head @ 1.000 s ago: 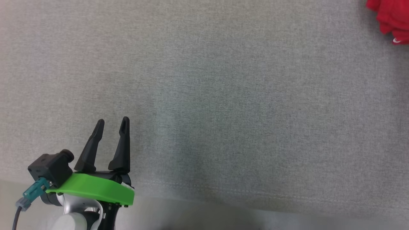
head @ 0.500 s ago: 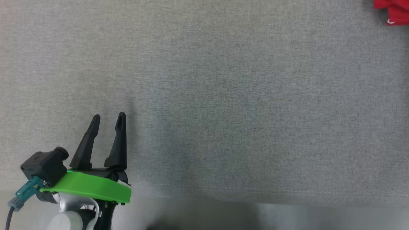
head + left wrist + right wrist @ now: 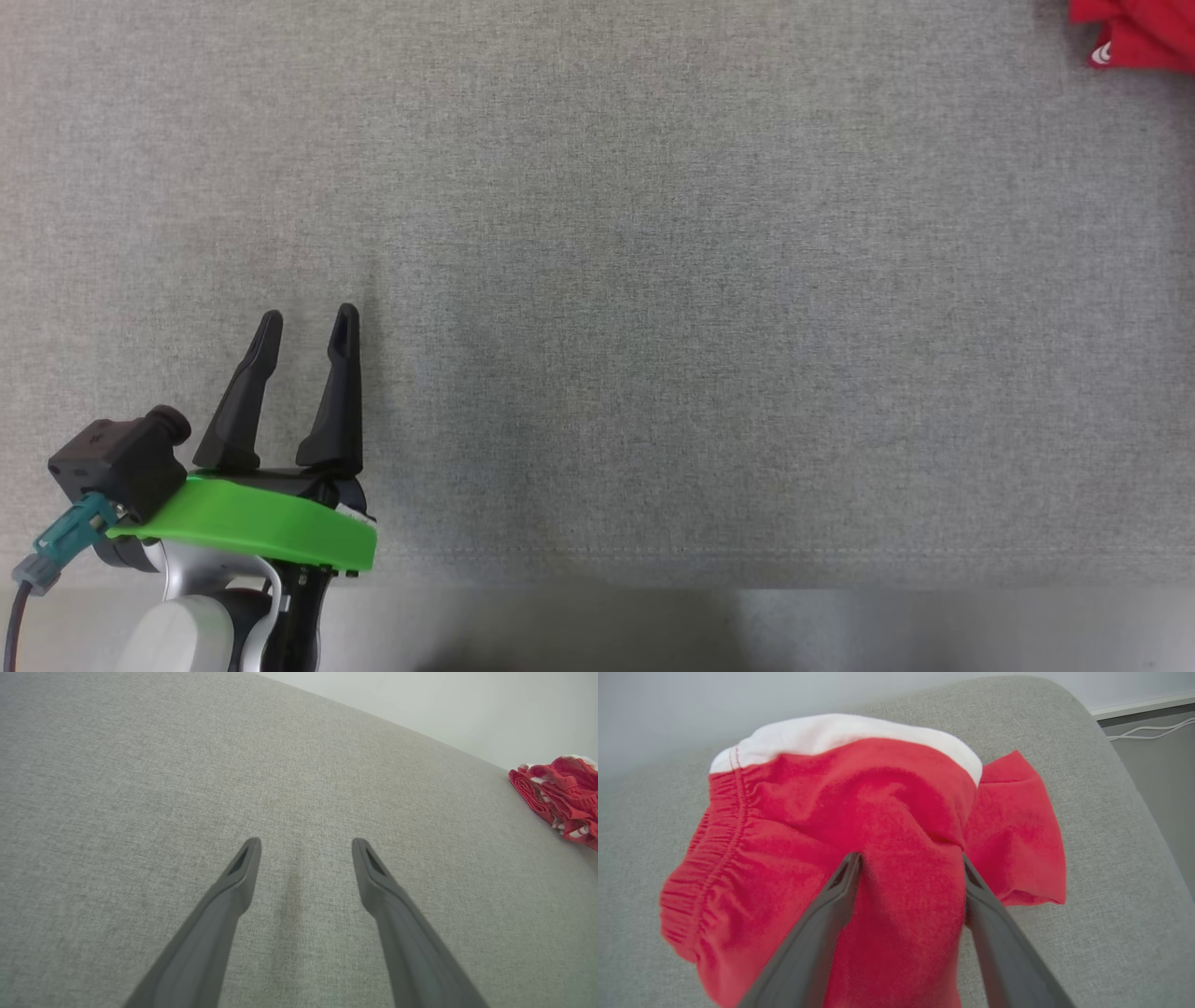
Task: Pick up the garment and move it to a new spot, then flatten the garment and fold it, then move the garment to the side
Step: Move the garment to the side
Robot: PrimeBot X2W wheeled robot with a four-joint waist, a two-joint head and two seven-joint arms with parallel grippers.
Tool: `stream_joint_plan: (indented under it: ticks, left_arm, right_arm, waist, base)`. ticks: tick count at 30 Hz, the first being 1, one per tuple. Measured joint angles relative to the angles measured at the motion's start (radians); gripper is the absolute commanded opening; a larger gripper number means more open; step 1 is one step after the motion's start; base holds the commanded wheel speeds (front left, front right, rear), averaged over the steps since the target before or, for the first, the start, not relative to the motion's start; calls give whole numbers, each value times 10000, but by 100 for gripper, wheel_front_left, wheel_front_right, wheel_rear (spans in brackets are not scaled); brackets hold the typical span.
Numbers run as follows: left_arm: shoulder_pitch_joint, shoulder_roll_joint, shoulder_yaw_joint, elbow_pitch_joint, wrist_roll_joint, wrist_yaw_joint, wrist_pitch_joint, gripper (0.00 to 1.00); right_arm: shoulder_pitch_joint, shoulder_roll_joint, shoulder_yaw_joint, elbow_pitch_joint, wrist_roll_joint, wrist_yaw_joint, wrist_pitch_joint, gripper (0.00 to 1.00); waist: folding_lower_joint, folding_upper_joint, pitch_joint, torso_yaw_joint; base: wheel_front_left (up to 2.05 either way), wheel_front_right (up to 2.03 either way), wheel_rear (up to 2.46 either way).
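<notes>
While the garment (image 3: 1134,37) lies bunched on the cushion (image 3: 653,280) at the head view's upper right, the right gripper (image 3: 909,858) stands spread over it. The left gripper (image 3: 309,314), lower left, is spread too.

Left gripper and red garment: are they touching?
Apart. Head view: left gripper at lower left, red garment at the top right corner, grey surface between.

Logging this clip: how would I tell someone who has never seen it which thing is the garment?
Take the wide grey cloth surface and go to its far right corner. There lies the garment, a crumpled bright red piece with a gathered elastic band and a white edge, by the spread fingers of the right gripper. Its red against plain grey sets it apart.
</notes>
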Motion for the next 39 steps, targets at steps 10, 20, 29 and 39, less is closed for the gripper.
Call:
stream_joint_plan:
  ticks: [10,20,29,39]
  left_arm:
    - [-65,-12,52,155,0,0,61,100]
    - [-155,-71,-6,531,0,0,-52,100]
    - [-65,-88,-92,499,0,2,-38,100]
    - [52,-48,-69,242,17,8,100,100]
  right_arm:
    - [237,82,171,-25,-525,-2,-802,100]
    - [1084,527,543,-481,-1114,-2,-2201,100]
    - [2303,1473,10,-213,-558,-13,-2918,100]
    - [2576,2102,-518,-437,-228,-23,-4000,100]
  waist:
    - [0,0,-281,-148]
    - [-1,0,-1055,-318]
    - [-1,0,-1726,-436]
    - [-1,0,-1564,-469]
  base:
    - [0,0,0]
    - [0,0,0]
    - [0,0,0]
    - [0,0,0]
